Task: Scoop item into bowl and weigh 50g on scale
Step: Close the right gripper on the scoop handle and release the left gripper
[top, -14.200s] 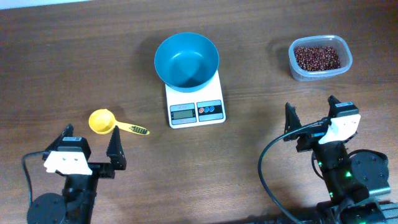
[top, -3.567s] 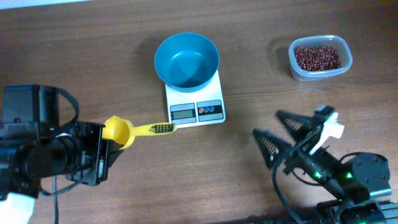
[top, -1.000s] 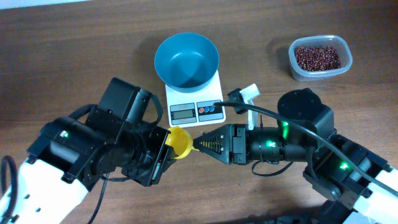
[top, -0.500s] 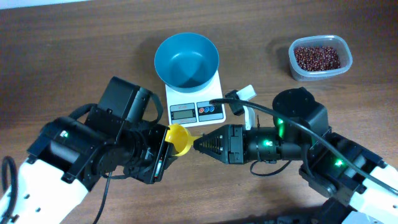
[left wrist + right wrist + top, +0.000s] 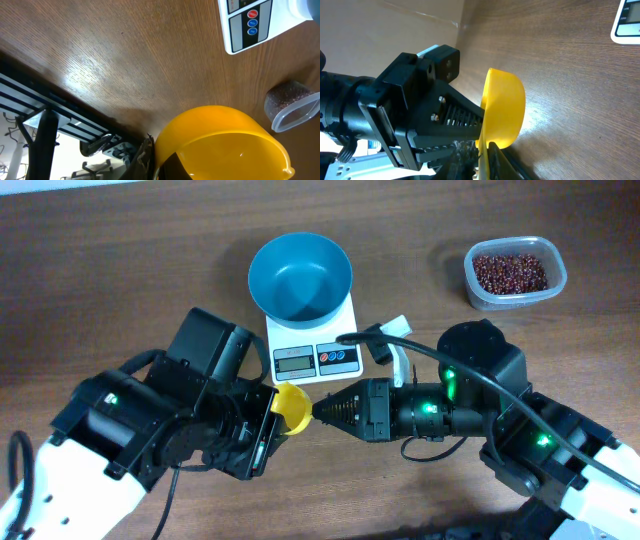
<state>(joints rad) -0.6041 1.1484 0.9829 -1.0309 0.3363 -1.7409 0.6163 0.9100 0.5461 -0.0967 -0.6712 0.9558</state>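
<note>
You have one yellow scoop (image 5: 292, 408), one blue bowl (image 5: 300, 275), one white scale (image 5: 313, 360), one clear tub (image 5: 553, 285) of red-brown beans (image 5: 510, 272), and two hands. The bowl sits on the scale at the upper middle of the frame, and it holds no beans. All the beans lie in the tub at the upper right, well apart from both hands.

Your left hand (image 5: 272, 415) is closed on the cup of the scoop, below the scale and above the desk (image 5: 120, 280). Your right hand (image 5: 322, 409) points in from the right, its fingers drawn narrow around the scoop's handle. You cannot tell from these views whether they grip it.

A few seconds ago the right hand stood spread at the lower right, far from the scoop, and the handle showed in full. Now the handle is hidden between that hand's fingers. Bowl, scale and tub have not moved.
</note>
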